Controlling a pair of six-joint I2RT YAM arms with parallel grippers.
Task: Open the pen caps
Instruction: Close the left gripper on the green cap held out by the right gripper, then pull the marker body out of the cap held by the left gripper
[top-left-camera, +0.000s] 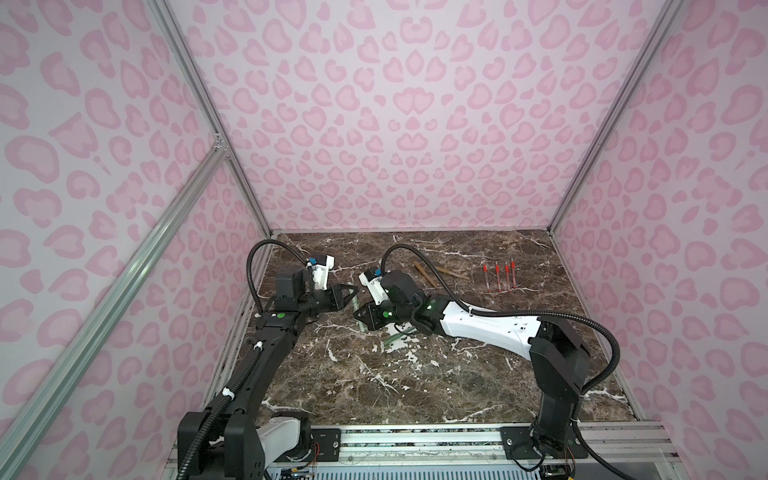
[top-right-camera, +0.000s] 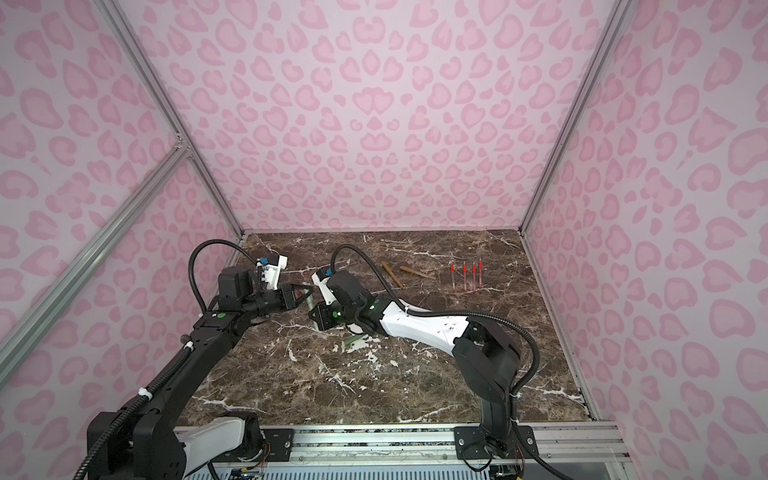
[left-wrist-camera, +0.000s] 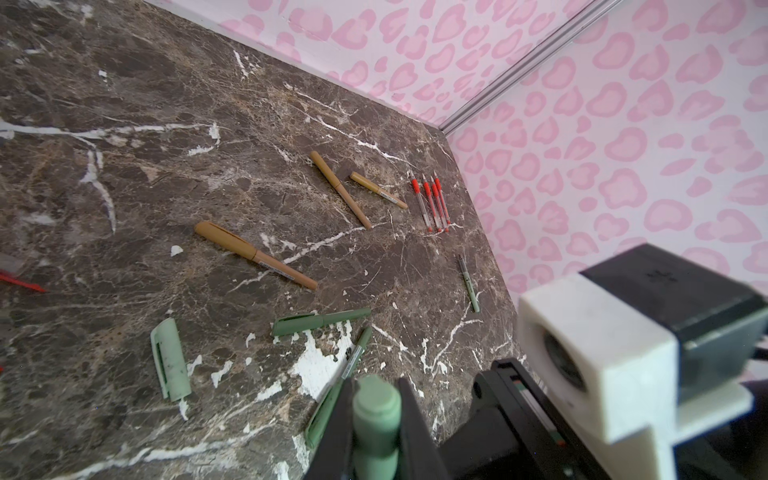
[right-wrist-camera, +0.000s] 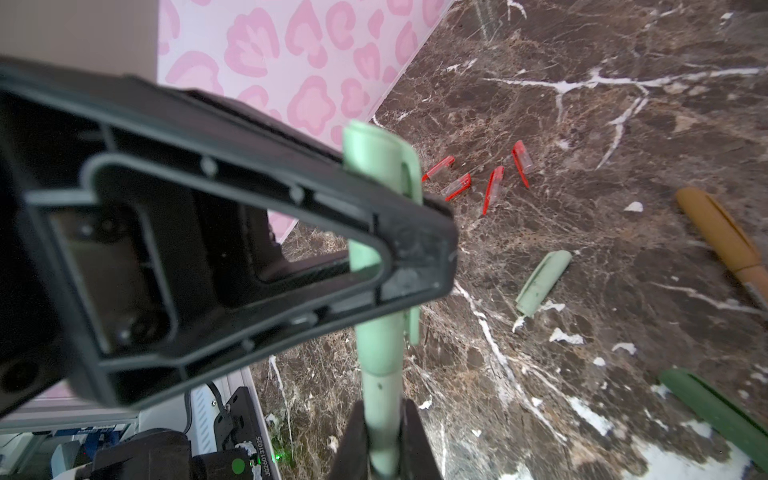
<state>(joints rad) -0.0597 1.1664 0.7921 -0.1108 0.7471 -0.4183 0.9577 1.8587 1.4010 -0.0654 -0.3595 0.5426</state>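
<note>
A pale green pen (right-wrist-camera: 380, 386) hangs above the marble table (top-left-camera: 374, 374) between both grippers, and it shows in both top views (top-left-camera: 356, 306) (top-right-camera: 311, 302). My left gripper (left-wrist-camera: 376, 415) is shut on its pen cap (right-wrist-camera: 374, 153), which still sits on the barrel. My right gripper (right-wrist-camera: 382, 432) is shut on the barrel below the cap. A loose pale green cap (left-wrist-camera: 170, 359) lies on the table, and several red caps (right-wrist-camera: 494, 189) lie near the left wall. Capped pens still lie on the table: three tan ones (left-wrist-camera: 253, 253) and two dark green ones (left-wrist-camera: 320, 323).
Several uncapped red pens (top-left-camera: 498, 276) lie in a row at the back right, with two tan pens (top-left-camera: 426, 274) beside them. A thin green pen body (left-wrist-camera: 469, 284) lies alone. The pink patterned walls (top-left-camera: 124, 249) close in the table on three sides.
</note>
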